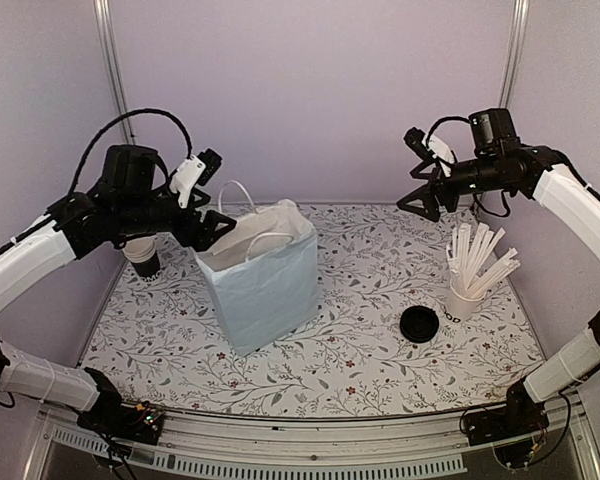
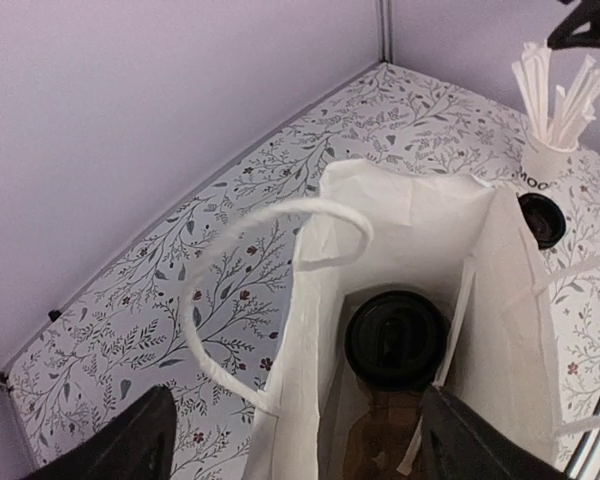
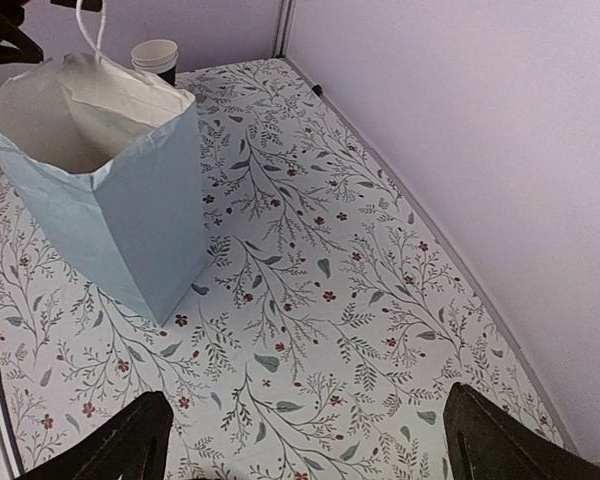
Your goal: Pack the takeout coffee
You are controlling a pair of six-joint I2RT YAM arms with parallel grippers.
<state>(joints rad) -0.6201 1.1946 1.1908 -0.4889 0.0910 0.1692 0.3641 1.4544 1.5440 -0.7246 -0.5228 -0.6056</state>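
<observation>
Coffee [image 2: 395,340] lidded, upright at bottom of bag [image 2: 410,210], lower centre of L wrist view. L fingers [image 2: 130,445] wide apart above bag mouth, empty. R fingers [image 3: 490,440] apart too, over worktop [image 3: 310,300].

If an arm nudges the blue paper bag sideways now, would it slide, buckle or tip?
Probably buckles first: the paper bag has thin, creased walls and an open mouth. Likely slides rather than tips, since the lidded cup sits low inside it as ballast.

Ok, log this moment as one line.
takeout coffee: lidded, inside paper bag | left gripper: open over it | right gripper: open, empty
</observation>
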